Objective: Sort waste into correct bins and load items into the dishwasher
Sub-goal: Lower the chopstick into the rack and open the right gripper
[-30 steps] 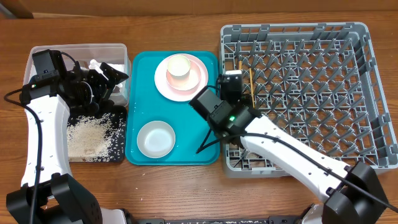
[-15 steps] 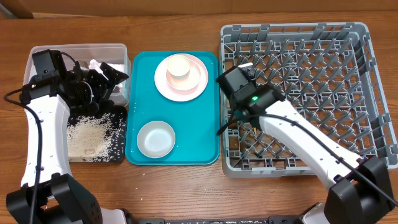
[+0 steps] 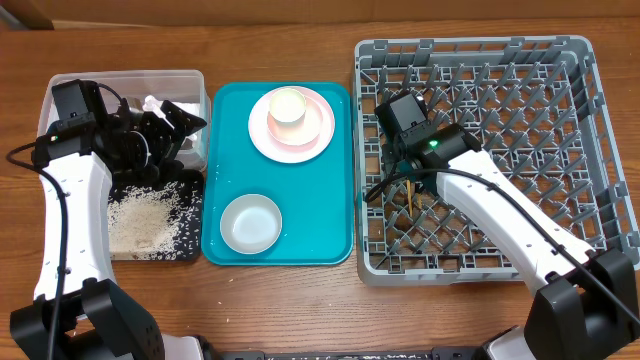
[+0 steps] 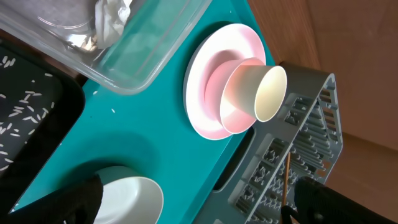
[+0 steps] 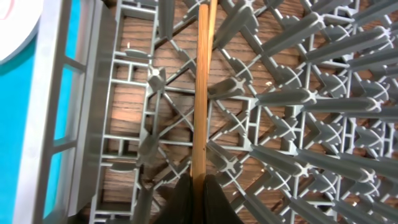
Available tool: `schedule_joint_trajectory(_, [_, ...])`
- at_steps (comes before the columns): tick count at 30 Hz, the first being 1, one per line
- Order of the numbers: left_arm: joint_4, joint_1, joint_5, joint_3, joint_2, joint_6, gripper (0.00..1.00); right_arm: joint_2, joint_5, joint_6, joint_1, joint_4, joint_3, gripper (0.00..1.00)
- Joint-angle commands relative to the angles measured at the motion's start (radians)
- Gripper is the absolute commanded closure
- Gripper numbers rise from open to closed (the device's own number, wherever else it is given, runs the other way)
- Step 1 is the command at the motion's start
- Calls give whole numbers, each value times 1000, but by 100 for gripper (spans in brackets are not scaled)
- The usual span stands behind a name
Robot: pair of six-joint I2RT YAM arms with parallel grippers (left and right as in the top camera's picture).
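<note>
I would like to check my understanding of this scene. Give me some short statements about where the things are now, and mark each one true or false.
1. The cream cup sits on the pink plate. True.
2. The right gripper pinches the chopsticks above the dish rack. True.
3. The white bowl lies inside the dish rack. False: it lies on the teal tray.
4. The rice grains are in the clear tub. False: they are spread in the black tray.
</note>
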Motion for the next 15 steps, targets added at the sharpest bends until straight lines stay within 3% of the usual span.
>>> schedule_joint_trajectory(1, [1,2,-3,17,-10,16,0,-31,-29,-3,-2,10,25,94])
schedule_joint_trajectory(5, [1,2,-3,17,-10,16,0,-31,-32,-3,-2,9,25,83])
schedule_joint_trajectory(15, [1,2,-3,17,-10,16,0,-31,-130,36,-2,11,25,79])
